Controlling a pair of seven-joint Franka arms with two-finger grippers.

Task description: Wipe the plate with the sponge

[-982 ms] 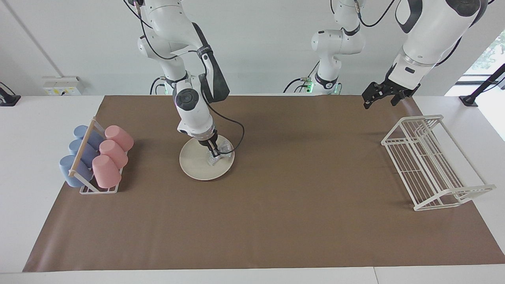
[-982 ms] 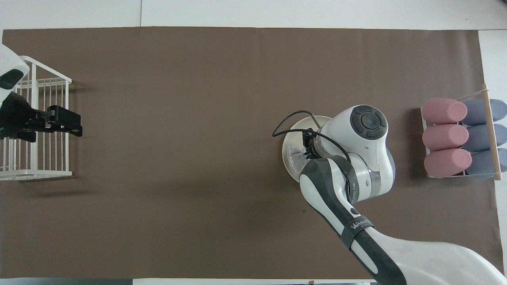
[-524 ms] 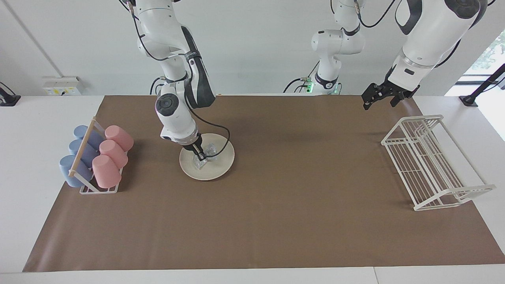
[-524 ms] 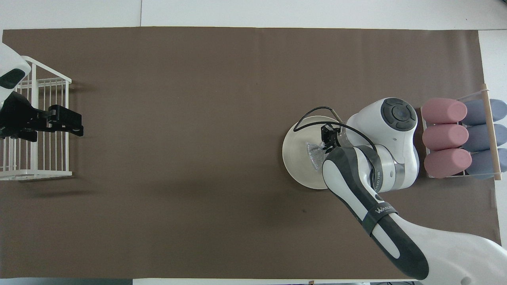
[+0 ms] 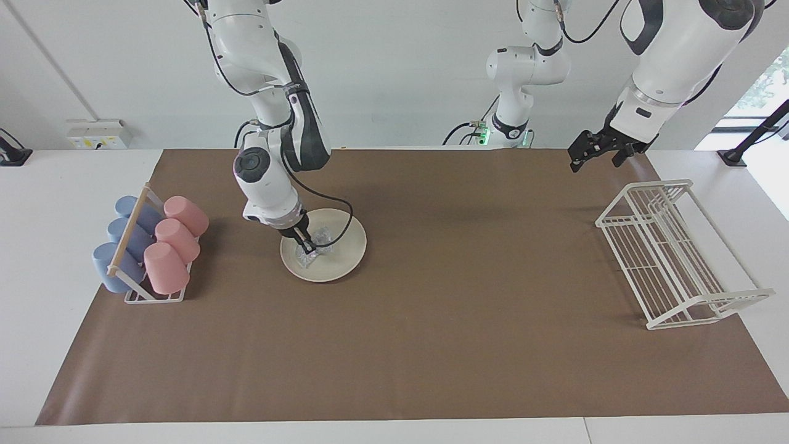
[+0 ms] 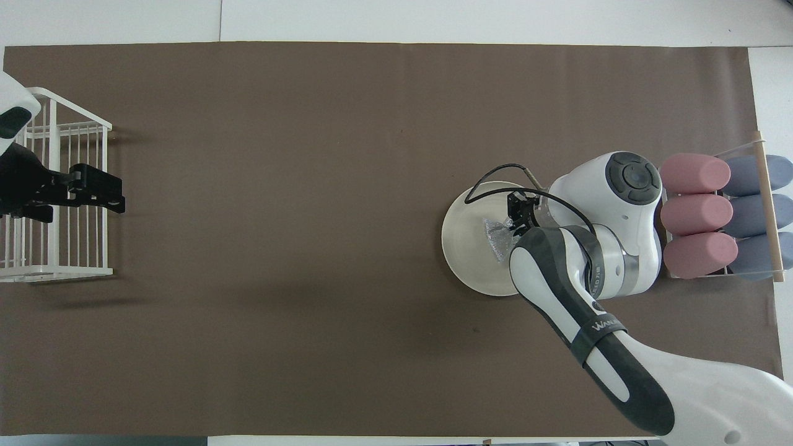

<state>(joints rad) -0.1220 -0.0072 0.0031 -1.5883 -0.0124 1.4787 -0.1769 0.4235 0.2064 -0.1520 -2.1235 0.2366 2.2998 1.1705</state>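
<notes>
The round cream-white plate [image 5: 339,253] [image 6: 468,248] lies on the brown mat toward the right arm's end of the table. My right gripper [image 5: 305,245] [image 6: 513,226] is down on the plate, shut on the silvery glittery sponge [image 5: 315,245] [image 6: 497,238], which is pressed on the plate's surface at the part toward the cup rack. My left gripper [image 5: 595,153] [image 6: 102,193] hangs in the air over the mat's edge near the white wire rack and waits.
A rack [image 5: 123,240] with pink cups [image 5: 172,243] [image 6: 697,214] and blue cups [image 6: 753,214] stands close beside the plate at the right arm's end. A white wire dish rack [image 5: 675,253] [image 6: 56,198] stands at the left arm's end.
My right gripper has dragged the sponge across the plate, from the part toward the table's middle to the part toward the cup rack. The left arm has barely moved.
</notes>
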